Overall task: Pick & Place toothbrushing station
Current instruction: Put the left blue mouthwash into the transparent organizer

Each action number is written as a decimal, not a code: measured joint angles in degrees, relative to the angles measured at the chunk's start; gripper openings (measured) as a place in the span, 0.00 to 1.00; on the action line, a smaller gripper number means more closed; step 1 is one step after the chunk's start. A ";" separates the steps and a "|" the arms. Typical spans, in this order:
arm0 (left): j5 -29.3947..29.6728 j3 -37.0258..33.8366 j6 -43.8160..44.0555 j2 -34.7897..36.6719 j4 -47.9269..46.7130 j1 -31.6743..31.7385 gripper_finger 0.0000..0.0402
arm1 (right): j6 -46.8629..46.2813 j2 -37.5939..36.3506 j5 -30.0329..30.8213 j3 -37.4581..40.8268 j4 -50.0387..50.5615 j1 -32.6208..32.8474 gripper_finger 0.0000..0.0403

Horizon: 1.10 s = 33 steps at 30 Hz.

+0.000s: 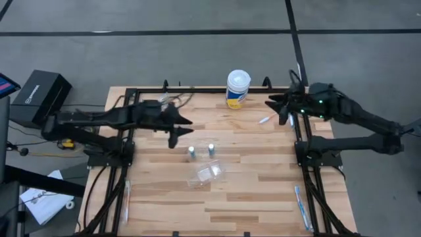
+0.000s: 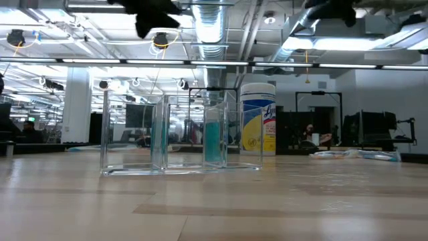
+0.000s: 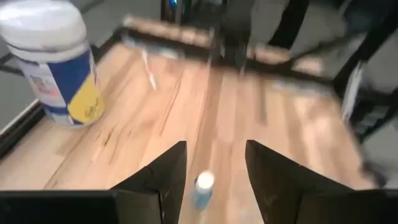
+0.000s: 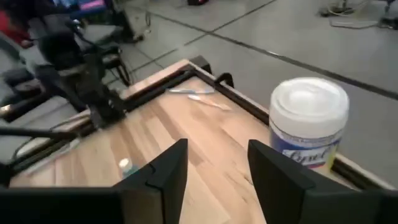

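Observation:
Two small teal tubes with white caps [image 1: 191,153] [image 1: 211,149] stand upright on the wooden table, beside a clear plastic holder [image 1: 207,173] that rests on its base. A toothbrush [image 1: 266,120] lies flat near the far right. My left gripper [image 1: 183,130] hovers open above the table, left of the tubes; one tube [image 3: 203,186] shows below and between its fingers [image 3: 214,146], untouched. My right gripper [image 1: 271,105] is open in the air near the far right corner, above that toothbrush [image 4: 199,96], with nothing between its fingers [image 4: 217,144].
A white-lidded wipes canister [image 1: 238,89] stands at the far edge's middle. More toothbrushes lie along the near right edge [image 1: 301,207] and the near left edge [image 1: 126,197]. Black rails frame the table [image 1: 263,197]. A black box [image 1: 39,95] sits off its left side.

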<state>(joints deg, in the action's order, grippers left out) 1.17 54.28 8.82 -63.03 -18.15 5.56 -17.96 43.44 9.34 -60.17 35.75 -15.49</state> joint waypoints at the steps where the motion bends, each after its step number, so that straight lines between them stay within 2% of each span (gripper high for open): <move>1: 0.00 0.85 -1.16 -1.83 -3.20 0.00 0.40 | 0.73 0.37 -1.08 -1.51 -0.19 -0.01 0.41; 4: -0.09 1.12 -2.27 -6.58 -11.95 0.35 0.40 | 1.33 0.84 -3.39 -3.24 -0.29 -0.01 0.44; 7: -0.31 1.14 -1.60 -10.13 -15.05 -0.44 0.40 | 1.45 0.18 -3.51 -3.23 0.39 0.02 0.46; 19: -0.79 1.32 -2.15 -16.40 -14.29 -3.61 0.40 | 0.44 -1.99 -3.54 -3.29 0.45 0.11 0.50; 33: -1.73 1.35 -2.86 -22.43 -13.95 -3.13 0.40 | 0.56 -2.25 -4.87 -3.31 0.23 0.11 0.50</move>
<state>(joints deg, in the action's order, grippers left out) -0.56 55.63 5.96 -85.47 -32.10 2.44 -17.41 41.19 4.47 -63.48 35.99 -15.38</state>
